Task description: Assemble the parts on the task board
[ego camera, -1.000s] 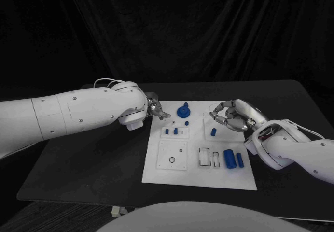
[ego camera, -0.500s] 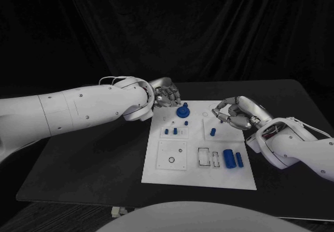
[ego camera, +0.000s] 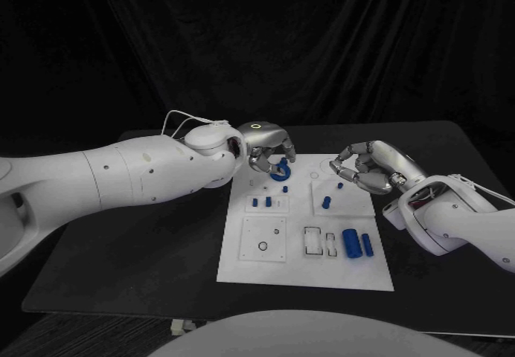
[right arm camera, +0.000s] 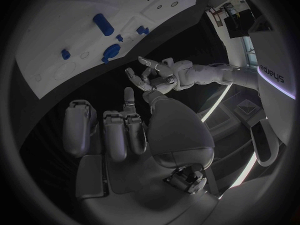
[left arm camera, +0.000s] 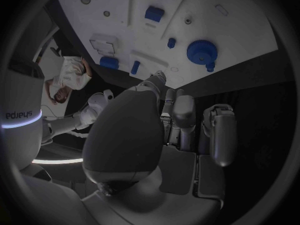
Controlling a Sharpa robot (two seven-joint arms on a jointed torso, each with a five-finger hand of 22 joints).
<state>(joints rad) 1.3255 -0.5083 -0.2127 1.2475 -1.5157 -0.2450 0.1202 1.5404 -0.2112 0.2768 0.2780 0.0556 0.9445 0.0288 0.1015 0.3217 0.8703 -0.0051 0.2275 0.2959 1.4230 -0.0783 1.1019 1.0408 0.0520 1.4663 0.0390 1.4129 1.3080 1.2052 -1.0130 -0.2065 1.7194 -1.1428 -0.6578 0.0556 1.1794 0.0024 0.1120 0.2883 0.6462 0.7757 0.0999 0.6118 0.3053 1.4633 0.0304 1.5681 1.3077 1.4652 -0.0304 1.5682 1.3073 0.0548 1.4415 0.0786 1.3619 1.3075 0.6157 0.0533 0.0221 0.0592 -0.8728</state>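
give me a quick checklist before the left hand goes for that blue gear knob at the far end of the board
1. Left hand over the blue gear knob: ok, it hovers at the board's far edge, right above the knob.
2. Left hand free to grasp: ok, the left wrist view shows its fingers apart with nothing in them.
3. Contact with the knob: cannot tell, the head view shows the fingertips in front of the knob but not whether they touch it.
4. Right hand out of the way: ok, it sits curled at the board's far right corner, apart from the knob.
5. Task board flat on the table: ok.
6. Right hand holding a part: no.
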